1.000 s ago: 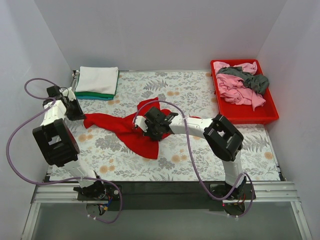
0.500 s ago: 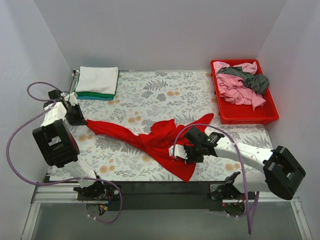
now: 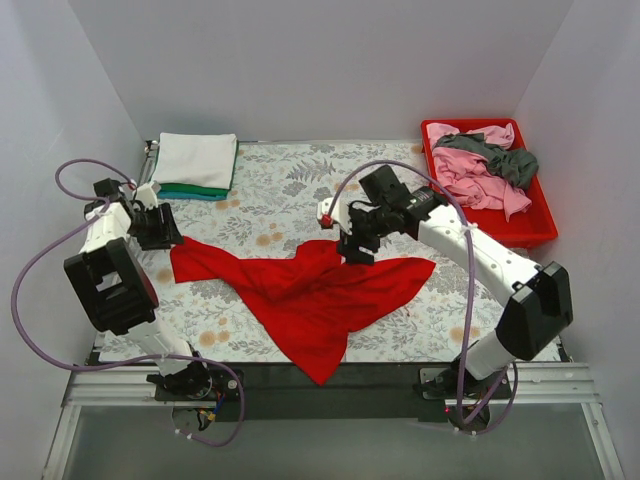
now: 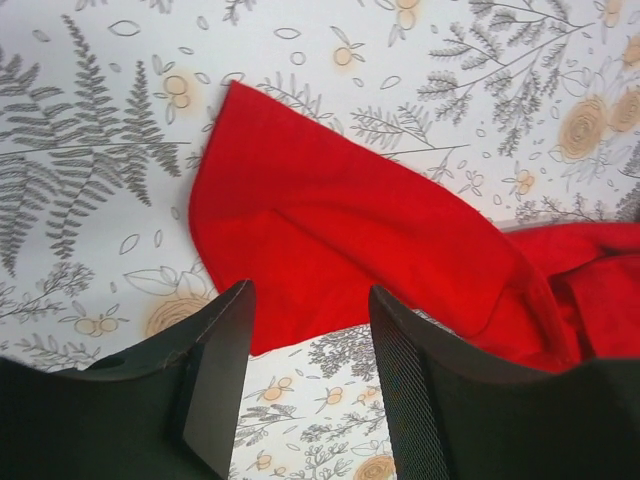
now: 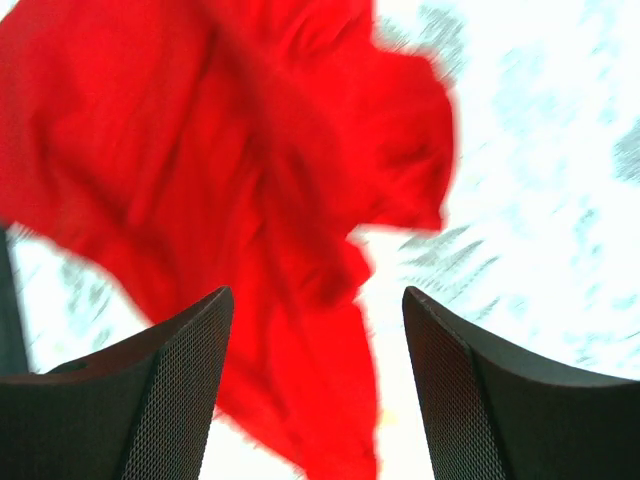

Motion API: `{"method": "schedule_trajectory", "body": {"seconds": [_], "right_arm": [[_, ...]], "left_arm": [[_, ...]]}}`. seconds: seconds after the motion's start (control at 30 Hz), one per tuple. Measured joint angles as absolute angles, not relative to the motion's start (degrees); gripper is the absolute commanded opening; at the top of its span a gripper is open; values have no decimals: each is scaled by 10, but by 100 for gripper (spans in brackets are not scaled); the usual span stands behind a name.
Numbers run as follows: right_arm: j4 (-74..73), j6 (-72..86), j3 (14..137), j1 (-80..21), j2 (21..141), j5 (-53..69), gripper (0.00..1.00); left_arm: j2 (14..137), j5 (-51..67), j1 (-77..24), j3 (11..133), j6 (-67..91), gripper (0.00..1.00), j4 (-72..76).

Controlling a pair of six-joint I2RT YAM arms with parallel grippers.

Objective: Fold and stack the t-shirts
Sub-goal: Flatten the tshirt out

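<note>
A large red t-shirt (image 3: pixel 310 290) lies loosely spread and creased on the flowered table, one point reaching the front edge. Just off the shirt's left corner, my left gripper (image 3: pixel 160 228) is open. In the left wrist view that corner of the red t-shirt (image 4: pixel 330 240) lies flat beyond the left gripper (image 4: pixel 310 340), with nothing between the fingers. My right gripper (image 3: pixel 352 242) hangs open above the shirt's back edge. In the blurred right wrist view, the red t-shirt (image 5: pixel 250 200) lies below the right gripper (image 5: pixel 318 340).
At the back left, a folded white t-shirt (image 3: pixel 195 158) is stacked on a green one (image 3: pixel 190 190). At the back right stands a red plastic tray (image 3: pixel 495 238) holding crumpled pink (image 3: pixel 470 180) and dark grey (image 3: pixel 505 160) t-shirts. White walls enclose the table.
The right arm dragged the shirt toward the front, then swung back to the middle and let go. Both grippers have opened, and the red shirt now lies spread wider.
</note>
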State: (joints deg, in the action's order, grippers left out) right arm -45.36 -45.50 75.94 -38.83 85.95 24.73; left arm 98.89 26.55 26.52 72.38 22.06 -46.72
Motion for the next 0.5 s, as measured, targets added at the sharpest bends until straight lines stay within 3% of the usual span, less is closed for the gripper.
{"method": "schedule_trajectory", "body": {"seconds": [0.17,0.33,0.5], "right_arm": [[-404,-430,841,-455,945,211,77],[-383,-412,903,-567,1039,189,86],[-356,-405,909,-630,1096,167,82]], "left_arm": [[989,282,255,723,219,58,-469],[991,273,253,709,225,60,-463],[991,244,253,678,230,62,-448]]}}
